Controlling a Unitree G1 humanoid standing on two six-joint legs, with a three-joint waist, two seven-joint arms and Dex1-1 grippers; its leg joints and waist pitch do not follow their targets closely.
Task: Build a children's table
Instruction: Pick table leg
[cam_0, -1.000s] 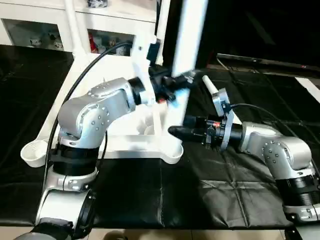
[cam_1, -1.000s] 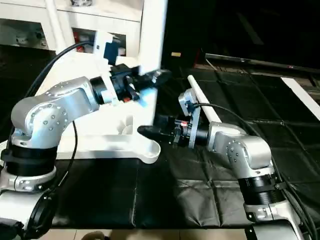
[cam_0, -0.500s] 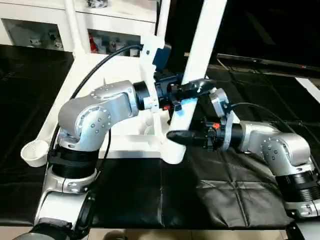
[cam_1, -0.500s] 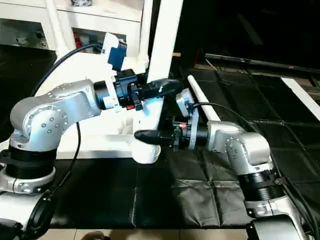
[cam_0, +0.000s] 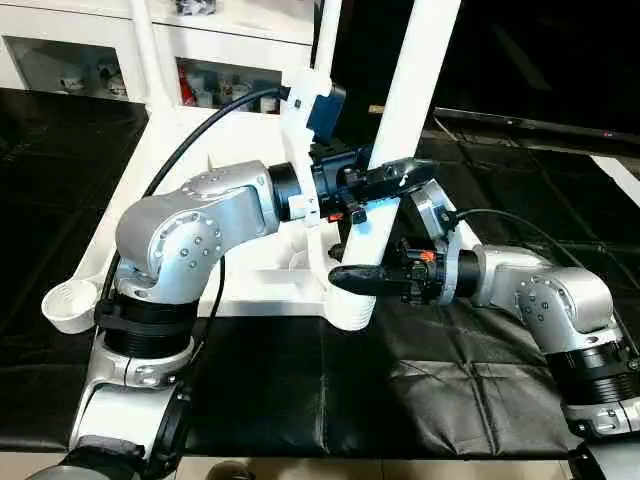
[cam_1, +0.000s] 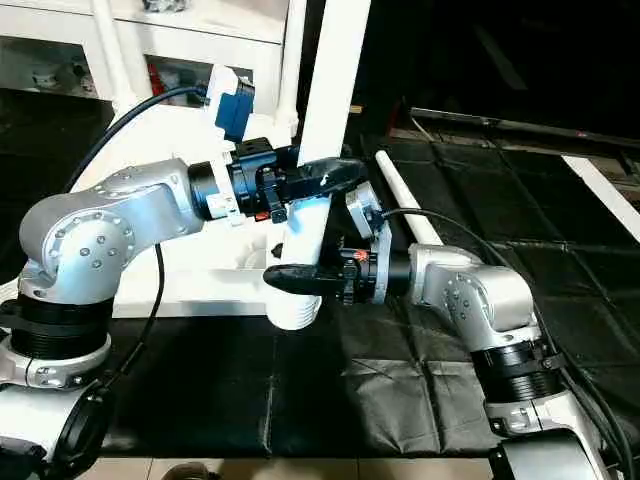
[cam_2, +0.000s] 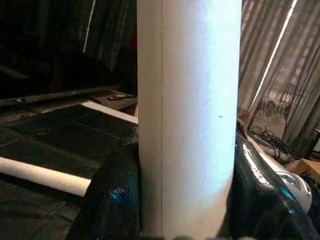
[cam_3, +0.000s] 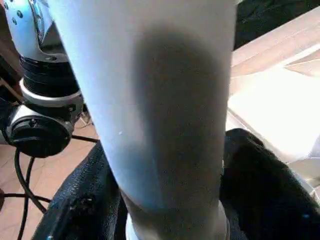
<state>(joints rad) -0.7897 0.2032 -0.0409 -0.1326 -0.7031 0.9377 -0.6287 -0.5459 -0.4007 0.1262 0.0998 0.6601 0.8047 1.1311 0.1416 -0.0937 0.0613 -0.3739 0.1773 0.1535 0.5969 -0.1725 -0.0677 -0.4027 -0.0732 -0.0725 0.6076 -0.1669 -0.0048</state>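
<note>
R gripper (cam_0: 345, 277) clamped low on the leg (cam_0: 405, 120), just above its flared end, which sits at the near right corner socket of the tabletop (cam_0: 250, 285). L gripper (cam_0: 405, 172) clamped on same leg higher up; fingers (cam_2: 107, 200) press both sides. Leg stands nearly upright, tilted slightly right. Tabletop lies underside up on black mat (cam_0: 400, 380). Another leg (cam_1: 405, 205) lies on mat beyond R arm. Two more legs (cam_0: 140, 45) stand at tabletop's far corners. Cabinet (cam_0: 80, 60) at back.
</note>
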